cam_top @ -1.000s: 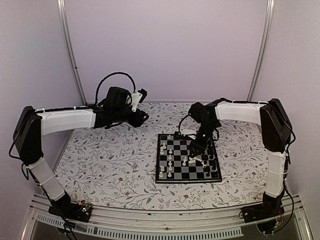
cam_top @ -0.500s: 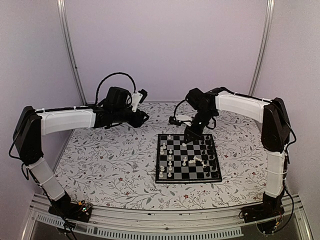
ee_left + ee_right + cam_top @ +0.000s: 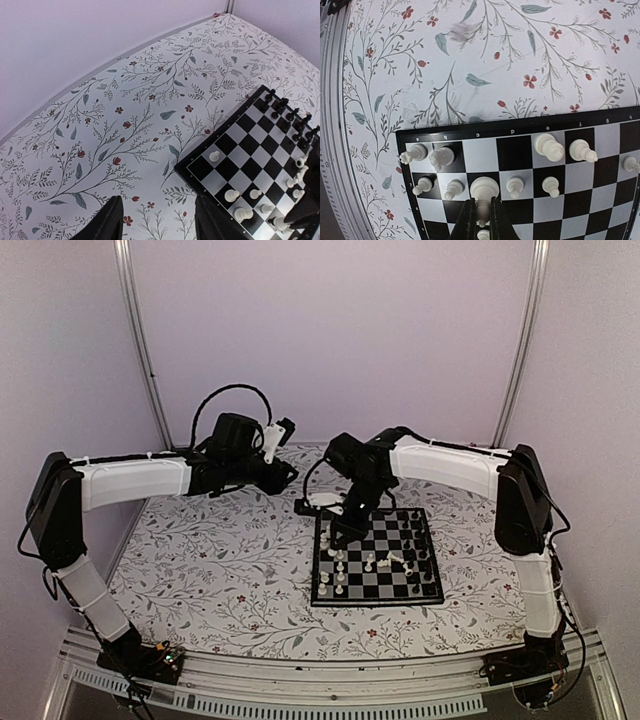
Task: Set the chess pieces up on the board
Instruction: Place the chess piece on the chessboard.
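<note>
The board lies right of the table's middle. White chess pieces stand along its left side and black ones along its right. A few white pieces lie loose near the middle. My right gripper hangs over the board's left part. In the right wrist view my right gripper is shut on a white piece, held above the white pawns and the back row. Over bare table behind and left of the board, my left gripper stands open and empty.
The floral table top stretches left of the board. Pale walls and two metal posts close the back. A metal rail runs along the near edge.
My right gripper shut on a white piece near the board's middle-right, then swung left across the board with it. The left arm has not moved.
</note>
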Available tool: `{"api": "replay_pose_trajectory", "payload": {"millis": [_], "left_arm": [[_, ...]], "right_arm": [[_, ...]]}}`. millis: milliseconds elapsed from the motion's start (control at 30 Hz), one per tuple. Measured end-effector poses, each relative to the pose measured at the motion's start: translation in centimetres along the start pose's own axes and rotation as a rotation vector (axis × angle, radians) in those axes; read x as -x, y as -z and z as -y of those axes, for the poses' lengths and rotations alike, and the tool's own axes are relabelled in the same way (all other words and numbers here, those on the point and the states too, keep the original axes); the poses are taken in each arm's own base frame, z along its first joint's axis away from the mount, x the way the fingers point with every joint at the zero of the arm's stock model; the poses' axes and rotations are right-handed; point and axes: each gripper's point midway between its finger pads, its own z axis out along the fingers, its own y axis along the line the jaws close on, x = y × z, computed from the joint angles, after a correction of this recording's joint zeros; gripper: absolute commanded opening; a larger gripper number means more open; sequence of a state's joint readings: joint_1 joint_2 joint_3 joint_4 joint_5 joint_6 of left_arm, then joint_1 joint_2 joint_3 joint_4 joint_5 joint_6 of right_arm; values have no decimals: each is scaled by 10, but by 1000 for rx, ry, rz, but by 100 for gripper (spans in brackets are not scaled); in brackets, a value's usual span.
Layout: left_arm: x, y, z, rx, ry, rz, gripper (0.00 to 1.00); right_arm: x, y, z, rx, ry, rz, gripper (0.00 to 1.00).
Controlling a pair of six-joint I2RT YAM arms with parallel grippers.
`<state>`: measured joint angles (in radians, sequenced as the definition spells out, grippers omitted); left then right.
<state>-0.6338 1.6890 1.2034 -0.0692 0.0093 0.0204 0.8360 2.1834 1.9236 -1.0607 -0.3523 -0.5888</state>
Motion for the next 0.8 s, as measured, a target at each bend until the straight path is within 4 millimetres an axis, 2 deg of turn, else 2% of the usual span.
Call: {"api": "replay_pose_trajectory", "payload": {"millis": [167,600,700,800], "left_arm": [[0,0,0,0,-3,1,50],[0,0,0,0,-6,1,50],[0,0,0,0,-7,1,50],[0,0,0,0,-7,1,50]], "right_arm": [[4,-15,-14,34,24,-20,5],[-4,-43,-9,66,0,-59,7],[-4,-43,-9,66,-1,-59,9],[-1,-42,-8,62,0,-52,16]]}}
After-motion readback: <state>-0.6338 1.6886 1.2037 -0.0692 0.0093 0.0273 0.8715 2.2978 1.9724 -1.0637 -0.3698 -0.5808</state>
